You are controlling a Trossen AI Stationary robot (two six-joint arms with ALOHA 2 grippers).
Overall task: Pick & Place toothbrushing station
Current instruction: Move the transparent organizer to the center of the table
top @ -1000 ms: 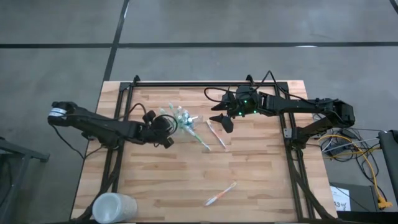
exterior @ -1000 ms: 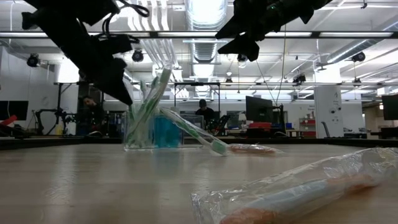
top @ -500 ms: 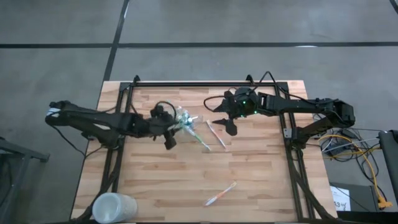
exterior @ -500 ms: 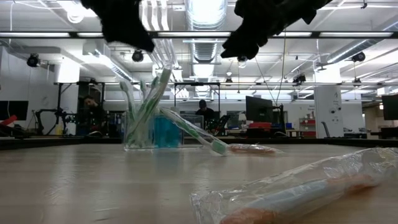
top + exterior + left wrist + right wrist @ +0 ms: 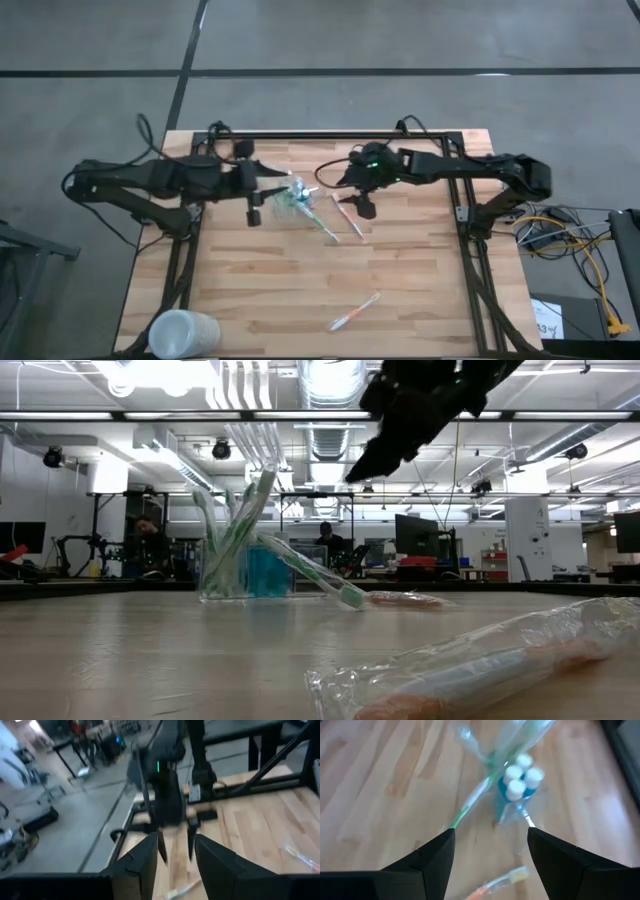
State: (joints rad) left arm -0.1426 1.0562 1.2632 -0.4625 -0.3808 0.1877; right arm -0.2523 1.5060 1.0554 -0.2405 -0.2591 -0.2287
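Note:
The toothbrushing station [image 5: 293, 194] is a small see-through holder that stands upright on the wooden table, mid-far. It holds green toothbrushes and blue tubes with white caps [image 5: 520, 779]. In the low view the toothbrushing station [image 5: 235, 565] shows left of centre. A green toothbrush [image 5: 322, 222] leans out of it, head on the table. My left gripper [image 5: 262, 193] hangs open, high above the table just left of the station, holding nothing. My right gripper [image 5: 352, 200] hovers open to the station's right and above it; its fingers [image 5: 427, 865] frame the station.
An orange toothbrush [image 5: 347, 215] lies right of the station under my right gripper. A wrapped toothbrush [image 5: 355, 312] lies near the front edge. A frosted white cup [image 5: 183, 335] stands at the front left corner. A black frame [image 5: 330, 133] runs along the far edge.
My left gripper has risen from beside the station, out of the low view, tipping up toward level and rolling, still open. My right gripper has sunk a little toward the station and rolled. The station and toothbrushes have stayed in place.

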